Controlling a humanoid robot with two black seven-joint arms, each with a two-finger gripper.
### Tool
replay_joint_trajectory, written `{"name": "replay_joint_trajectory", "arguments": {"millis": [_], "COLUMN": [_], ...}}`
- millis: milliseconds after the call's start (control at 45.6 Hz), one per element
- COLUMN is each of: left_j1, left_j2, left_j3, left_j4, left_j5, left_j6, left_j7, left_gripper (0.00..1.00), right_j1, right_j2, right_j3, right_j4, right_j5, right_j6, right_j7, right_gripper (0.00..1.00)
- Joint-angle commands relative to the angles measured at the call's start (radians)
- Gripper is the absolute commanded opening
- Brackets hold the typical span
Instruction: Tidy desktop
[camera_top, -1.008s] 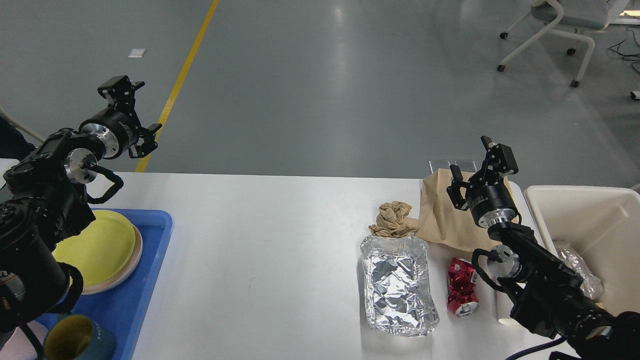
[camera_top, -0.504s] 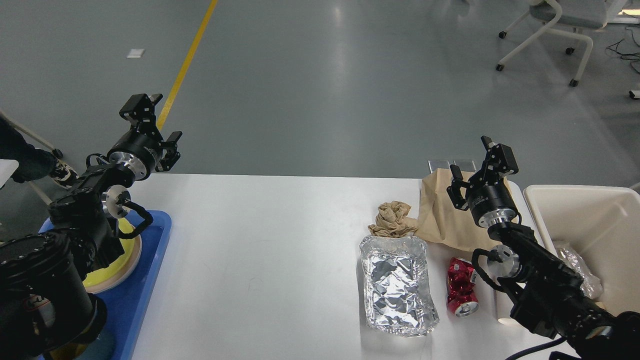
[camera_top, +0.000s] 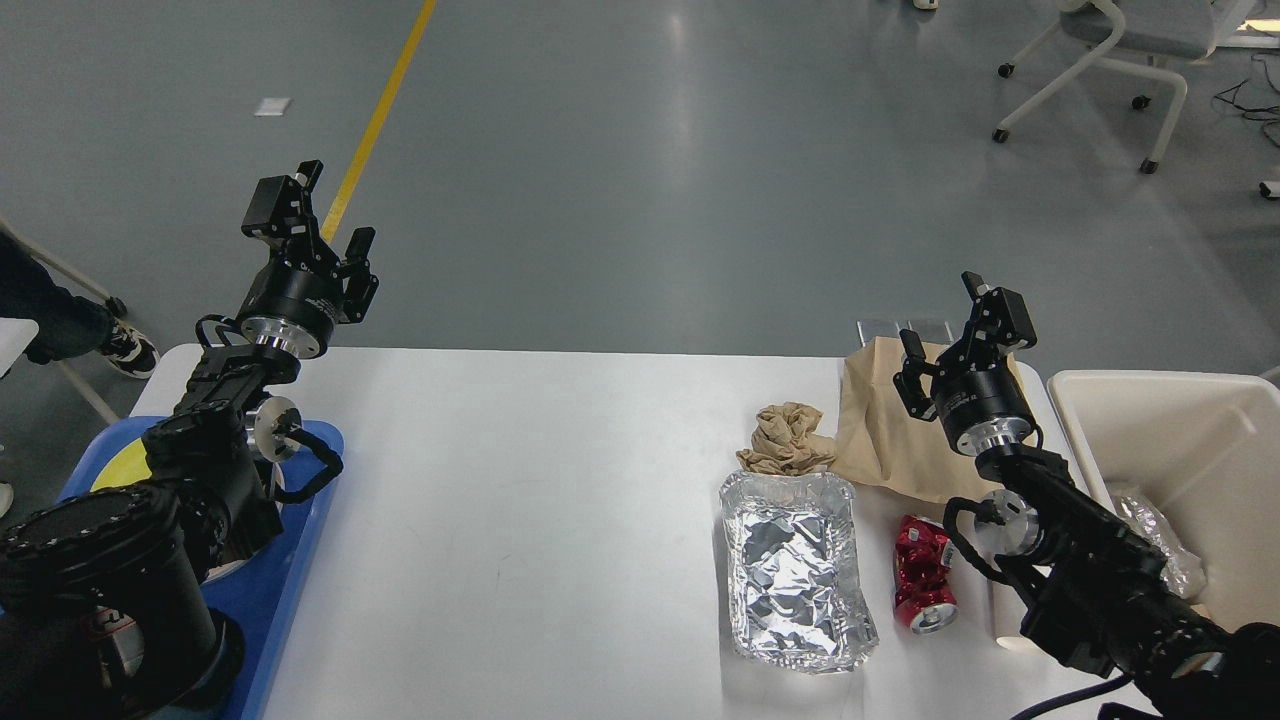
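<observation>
A broad white desktop (camera_top: 520, 480) fills the lower half of the head view, a stiff, smooth slab that is itself not for lifting; the work is in clearing what lies on it. At its right end stands a cream bin (camera_top: 1180, 400), already holding what looks like a scrap of foil, though the view there is partly blocked by the arm. At the left edge sits a blue tray (camera_top: 305, 500) with a yellow plate (camera_top: 115, 472) mostly hidden behind the left arm. Near the right end lie a flat brown paper bag (camera_top: 885, 440), a crumpled foil tray (camera_top: 795, 575), a wad of brown paper (camera_top: 787, 438) and a crushed red can (camera_top: 925, 575). All appear light; the foil is thin and would likely buckle, so its rim seems the best hold, while the can may be pinched across its dented middle. The left gripper (camera_top: 322, 212) is raised over the table's far left corner, fingers spread and empty. The right gripper (camera_top: 955, 345) hovers above the paper bag, fingers likewise apart, holding nothing.
</observation>
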Motion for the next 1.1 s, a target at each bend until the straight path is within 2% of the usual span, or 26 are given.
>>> {"name": "replay_joint_trajectory", "arguments": {"millis": [0,219,1074], "left_j1": [0.033,0.049,0.055], "left_j2": [-0.002,-0.013,-0.013], "left_j3": [-0.001,-0.004,-0.006], "left_j4": [0.0,0.0,0.0], "left_j5": [0.0,-0.002,-0.003], "left_j6": [0.002,0.002,-0.009], "left_j7": [-0.001,-0.015,-0.015], "left_gripper": [0.96,0.96,0.96], "right_j1": [0.0,0.0,0.0], "right_j2": [0.0,0.0,0.0], "right_j3": [0.0,0.0,0.0], "right_j4": [0.0,0.0,0.0], "right_j5": [0.0,0.0,0.0], "right_j6": [0.0,0.0,0.0], "right_j7": [0.0,0.0,0.0], "right_gripper": [1.0,1.0,1.0]}}
